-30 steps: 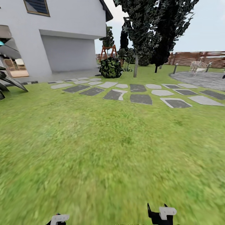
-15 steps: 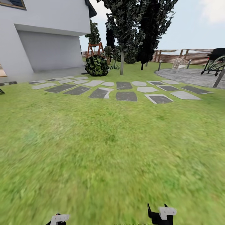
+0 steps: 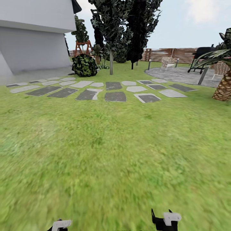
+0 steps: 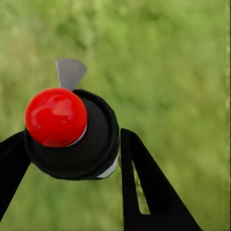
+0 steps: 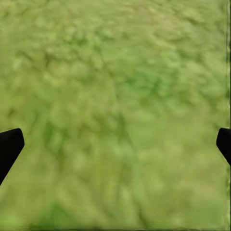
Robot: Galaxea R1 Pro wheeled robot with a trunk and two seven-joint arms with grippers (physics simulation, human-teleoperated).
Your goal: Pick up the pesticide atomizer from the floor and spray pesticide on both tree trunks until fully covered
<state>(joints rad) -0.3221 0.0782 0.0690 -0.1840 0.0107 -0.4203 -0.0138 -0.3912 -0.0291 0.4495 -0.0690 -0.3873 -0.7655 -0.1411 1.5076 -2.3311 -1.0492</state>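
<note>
In the left wrist view, the pesticide atomizer [image 4: 62, 120] has a red ball top, a black body and a grey trigger tab. My left gripper [image 4: 72, 137] is shut on it over grass. My right gripper [image 5: 116, 144] is open, with only lawn between its fingertips [image 5: 9, 147]. In the head view, parts of my left arm [image 3: 61, 224] and right arm [image 3: 166, 219] show at the bottom edge. Far across the lawn stands a tree [image 3: 110, 19] with a dark ragged crown and a thin pale tree trunk [image 3: 111, 64].
Grey stepping stones [image 3: 115, 96] cross the lawn ahead. A white house [image 3: 32, 38] is at the far left, with a round bush [image 3: 84, 65] near it. A dark conifer [image 3: 138, 29] stands by the tree. At right are a paved patio [image 3: 173, 75], a black grill [image 3: 202, 53], a palm [image 3: 224, 86] and a wooden fence [image 3: 173, 55].
The head camera has swung to the right: house, stones and trees slid left in the picture, and the palm and grill came into view. Both arms keep their places.
</note>
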